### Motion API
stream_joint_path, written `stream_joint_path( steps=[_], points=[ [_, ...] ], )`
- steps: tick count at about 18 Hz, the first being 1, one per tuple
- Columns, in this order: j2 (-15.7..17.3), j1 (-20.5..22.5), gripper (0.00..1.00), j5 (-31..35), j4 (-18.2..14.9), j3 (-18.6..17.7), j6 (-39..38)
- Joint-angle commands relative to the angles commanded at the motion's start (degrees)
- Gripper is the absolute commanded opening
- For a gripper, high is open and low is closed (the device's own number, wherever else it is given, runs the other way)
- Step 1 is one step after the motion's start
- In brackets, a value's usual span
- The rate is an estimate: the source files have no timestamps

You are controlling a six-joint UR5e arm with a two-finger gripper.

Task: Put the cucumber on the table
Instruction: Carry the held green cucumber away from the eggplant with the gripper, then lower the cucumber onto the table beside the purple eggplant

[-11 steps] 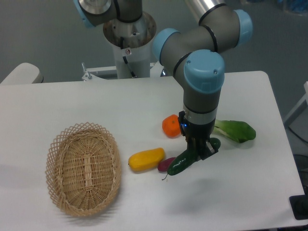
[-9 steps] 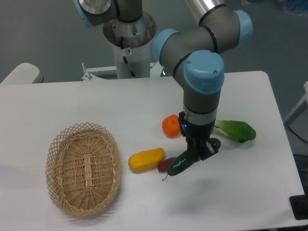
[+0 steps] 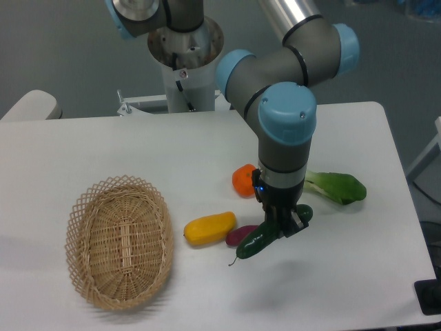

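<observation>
The dark green bumpy cucumber (image 3: pixel 256 239) hangs tilted, stem tip down-left, well above the white table (image 3: pixel 331 289). My gripper (image 3: pixel 281 224) points straight down and is shut on the cucumber's middle. The cucumber's far end shows past the fingers on the right. Its stem tip does not touch the tabletop.
A small purple-red vegetable (image 3: pixel 238 236) lies right beside the cucumber, with a yellow vegetable (image 3: pixel 209 228) to its left. An orange fruit (image 3: pixel 244 180) sits behind the gripper, a leafy green (image 3: pixel 339 187) to the right. A woven wicker basket (image 3: pixel 119 241) stands at the front left.
The gripper with the cucumber has shifted slightly left and towards the front of the table, a little lower.
</observation>
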Motion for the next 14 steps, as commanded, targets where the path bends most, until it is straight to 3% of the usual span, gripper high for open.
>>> stream_joint_path(
  steps=[1, 2, 7, 14],
  points=[
    [-3.14, -0.61, 0.29, 2.0, 4.88, -0.26, -6.88],
    [-4.04, -0.62, 0.29, 1.94, 5.72, -0.18, -8.86],
    [-8.35, -0.44, 0.29, 1.76, 6.25, 3.42, -19.76],
    [-10.28, -0.44, 0.29, 1.76, 7.4, 3.08, -25.49]
  ],
)
